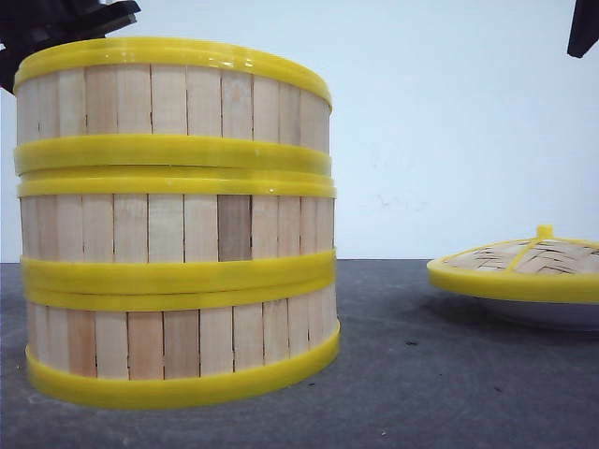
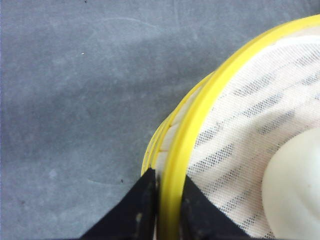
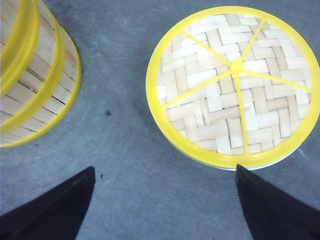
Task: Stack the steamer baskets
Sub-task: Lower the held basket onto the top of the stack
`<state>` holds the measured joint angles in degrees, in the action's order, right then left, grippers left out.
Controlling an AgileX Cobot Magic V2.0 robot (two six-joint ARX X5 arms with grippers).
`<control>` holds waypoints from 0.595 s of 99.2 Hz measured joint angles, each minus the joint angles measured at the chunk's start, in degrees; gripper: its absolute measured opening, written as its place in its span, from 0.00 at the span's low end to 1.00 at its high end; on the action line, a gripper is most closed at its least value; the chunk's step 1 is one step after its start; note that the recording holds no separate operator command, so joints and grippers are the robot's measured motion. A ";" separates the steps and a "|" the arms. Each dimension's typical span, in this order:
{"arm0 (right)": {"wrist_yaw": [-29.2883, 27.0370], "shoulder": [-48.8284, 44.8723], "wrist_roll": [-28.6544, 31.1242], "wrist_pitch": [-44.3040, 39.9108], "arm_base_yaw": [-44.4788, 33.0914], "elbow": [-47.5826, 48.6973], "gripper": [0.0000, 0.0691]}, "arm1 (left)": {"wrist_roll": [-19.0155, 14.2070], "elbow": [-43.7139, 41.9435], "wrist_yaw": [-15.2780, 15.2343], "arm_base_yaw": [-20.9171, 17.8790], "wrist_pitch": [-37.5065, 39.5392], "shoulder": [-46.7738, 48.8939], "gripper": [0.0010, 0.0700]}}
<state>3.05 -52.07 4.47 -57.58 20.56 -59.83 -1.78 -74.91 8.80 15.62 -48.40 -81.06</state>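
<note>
Fingers [image 2: 142, 210] of left gripper [image 2: 167, 212]: clamped on yellow rim of top steamer basket [image 1: 173, 98], one finger outside the wall, one inside, seen at lower centre of left wrist frame. Basket interior lined with white mesh cloth [image 2: 250, 130]; pale rounded object [image 2: 295, 190] resting on it at lower right, identity not determinable. Left arm visible only as dark shape at upper left of front frame, behind the top rim.

Fingers [image 3: 55, 210] of right gripper [image 3: 165, 210]: spread wide apart, holding nothing, at lower corners of right wrist frame, above bare grey table [image 3: 125, 150].

Steamer baskets: all three stacked in one column at left of front frame, middle basket [image 1: 173, 224] on bottom basket [image 1: 178, 341], rims touching; top basket sitting slightly tilted, its rim higher on left.

Woven lid [image 3: 232, 82]: yellow-rimmed, with centre knob, resting on white plate [image 1: 552, 313] at right of front frame, well apart from stack.
</note>
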 joint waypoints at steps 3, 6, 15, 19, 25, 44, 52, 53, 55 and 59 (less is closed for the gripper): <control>0.00 0.00 0.00 0.00 0.00 0.00 0.80 | -0.02 0.00 0.02 0.00 0.02 0.00 0.04; 0.02 0.00 0.00 0.00 0.00 0.00 0.80 | -0.26 0.00 0.07 0.00 0.07 0.00 0.06; 0.00 0.00 0.00 0.00 0.00 0.00 0.80 | -0.63 0.00 0.15 0.00 0.42 0.00 0.15; 0.00 0.00 0.00 0.00 0.00 0.00 0.80 | -0.68 0.00 0.15 0.00 0.37 0.00 0.18; 0.00 0.00 0.00 0.00 0.00 0.00 0.80 | -0.74 0.00 0.17 0.00 0.28 0.00 0.21; 0.00 0.00 0.00 0.00 0.00 0.00 0.80 | -0.81 0.00 0.46 0.00 0.24 0.00 0.28; 0.00 0.00 0.00 0.00 0.00 0.00 0.80 | -0.81 0.00 0.79 0.00 0.24 0.00 0.33; 0.00 0.00 0.00 0.00 0.00 0.00 0.80 | -0.81 0.00 0.96 0.00 0.24 0.00 0.34; 0.00 0.00 0.00 0.00 0.00 0.00 0.80 | -0.81 0.00 1.46 0.00 0.24 0.00 0.35; 0.00 0.00 0.00 0.00 0.00 0.00 0.80 | -0.81 0.00 2.58 0.00 0.24 0.00 0.36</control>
<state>3.05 -52.07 4.47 -57.58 20.56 -59.83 -2.59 -74.91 11.38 15.62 -48.16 -81.06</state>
